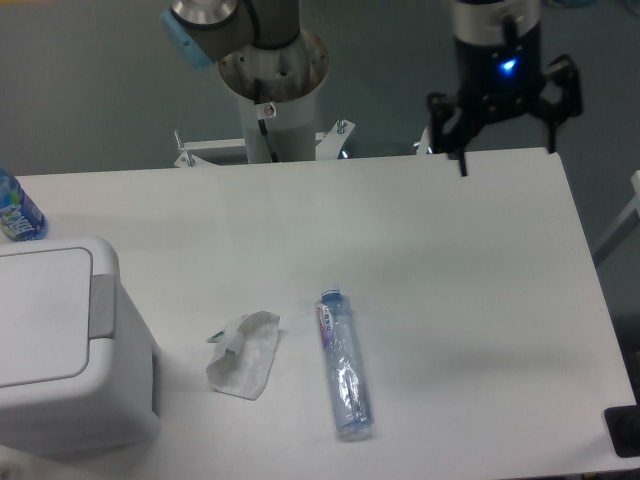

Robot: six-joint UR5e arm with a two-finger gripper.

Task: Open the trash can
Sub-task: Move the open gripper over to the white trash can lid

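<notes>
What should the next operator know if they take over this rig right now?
Pincer: open, empty, raised over the table's far right edge, well away from the bin.
Trash can: near left corner of the table, lid flat and shut, grey tab on its right rim.
Also on the table: a crumpled white wrapper and a clear plastic bottle lying on its side, both right of the bin; a blue bottle at the far left edge.
Done: nothing yet.
Left: cross to the bin and open the lid, probably at the tab.
</notes>
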